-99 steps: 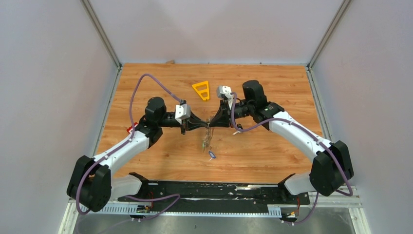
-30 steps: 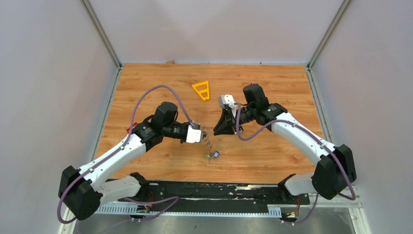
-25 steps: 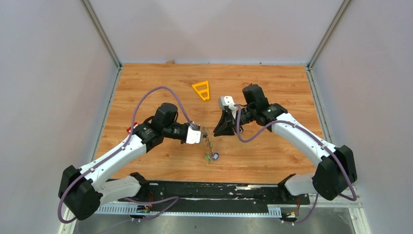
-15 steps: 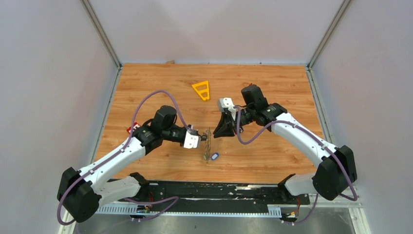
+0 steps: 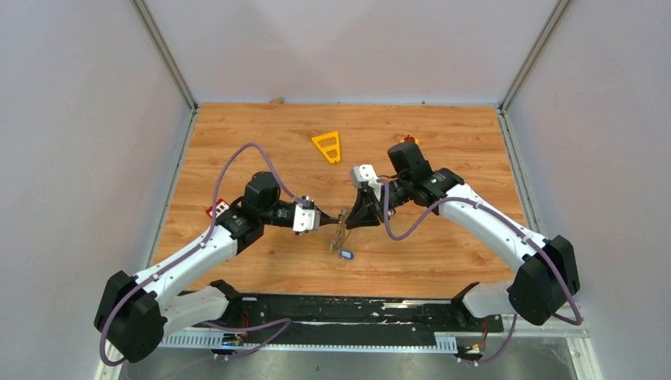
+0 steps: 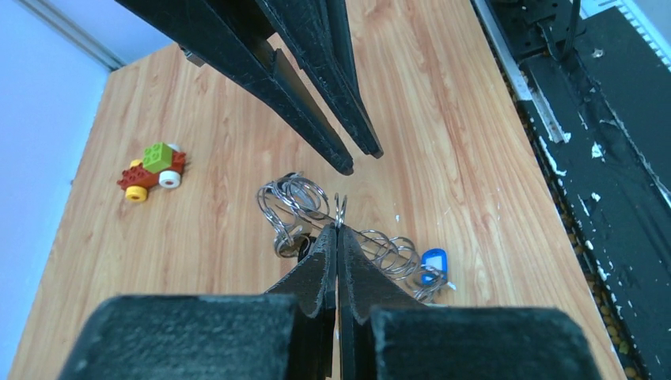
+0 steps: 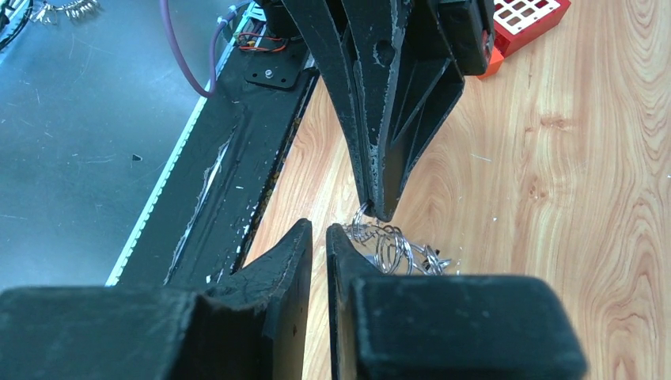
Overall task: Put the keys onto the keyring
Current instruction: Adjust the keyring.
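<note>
A tangle of thin silver rings (image 6: 294,207) with keys lies mid-table (image 5: 340,234); I cannot tell the keyring from the other rings. A blue key tag (image 6: 433,264) sits at its near end (image 5: 346,254). My left gripper (image 6: 338,231) is shut on one upright silver ring at the top of the bunch, seen also in the right wrist view (image 7: 362,218). My right gripper (image 7: 318,233) hovers just right of that ring (image 5: 346,223), its fingers (image 6: 316,119) a narrow slit apart with nothing between them.
A yellow triangle frame (image 5: 327,146) lies at the back centre. A red-green-yellow toy block figure (image 6: 153,169) sits behind the right arm (image 5: 407,140). A red gridded block (image 7: 526,16) lies by the left arm (image 5: 214,210). A black rail (image 5: 356,310) runs along the near edge.
The left gripper moved slightly to the right, still pinching the ring. The right gripper moved down and left toward the bunch, and its fingers narrowed.
</note>
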Controlling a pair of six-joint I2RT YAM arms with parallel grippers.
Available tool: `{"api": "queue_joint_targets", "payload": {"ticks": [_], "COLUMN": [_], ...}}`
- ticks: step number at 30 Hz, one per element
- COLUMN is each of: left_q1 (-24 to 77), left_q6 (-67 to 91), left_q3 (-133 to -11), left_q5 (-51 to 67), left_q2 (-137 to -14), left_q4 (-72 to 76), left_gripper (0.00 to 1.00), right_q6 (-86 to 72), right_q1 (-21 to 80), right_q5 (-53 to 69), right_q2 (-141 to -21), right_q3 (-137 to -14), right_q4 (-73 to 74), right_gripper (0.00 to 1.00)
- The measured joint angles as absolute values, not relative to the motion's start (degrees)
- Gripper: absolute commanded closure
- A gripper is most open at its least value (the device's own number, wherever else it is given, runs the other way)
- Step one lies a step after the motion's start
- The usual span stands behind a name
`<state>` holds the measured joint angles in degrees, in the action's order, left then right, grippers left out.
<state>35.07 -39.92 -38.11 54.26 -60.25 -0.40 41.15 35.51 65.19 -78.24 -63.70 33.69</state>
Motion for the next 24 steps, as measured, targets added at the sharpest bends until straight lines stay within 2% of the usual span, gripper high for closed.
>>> {"api": "queue_joint_targets", "payload": {"ticks": [10, 24], "left_q1": [34.5, 34.4], "left_q6": [-32.5, -31.9], "left_q3": [-35.9, -35.9], "left_q5": [56.7, 57.0], "left_q2": [-61.0, -61.6], "left_q4": [8.4, 8.8], "left_gripper": [1.0, 1.0], "right_q6": [41.5, 40.2], "right_q1": [35.5, 35.6], "right_q5": [63.9, 63.0], "right_q2": [-78.2, -78.3], "right_q3": [-63.7, -63.7], "right_q4": [33.6, 32.7], "right_gripper": [0.87, 0.87]}}
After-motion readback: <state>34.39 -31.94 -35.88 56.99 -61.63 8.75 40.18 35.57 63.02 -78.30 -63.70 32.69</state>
